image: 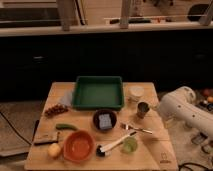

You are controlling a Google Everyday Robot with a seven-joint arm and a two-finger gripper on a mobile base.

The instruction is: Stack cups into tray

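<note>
Standing right of the tray [98, 93], the grey cup [143, 109] and the nearer green cup [130, 145] rested on the desk [160, 150]; the tool [201, 139] hung farther right, off the desk; its grip could not be told.

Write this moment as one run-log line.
grey cup, green cup: on table | tray: no cups | gripper: open/closed can't be told, right of grey cup; arm right of table

The tray [98, 93] looks like smooth, dark-green plastic, and the table [156, 144] is pale matt wood. The grey cup [143, 109] seems to be dull metal, and the green cup [130, 145] is translucent plastic. The arm [185, 107] has a glossy white shell, and its gripper hangs just right of the grey cup, though whether it is open or closed can't be told.
</note>
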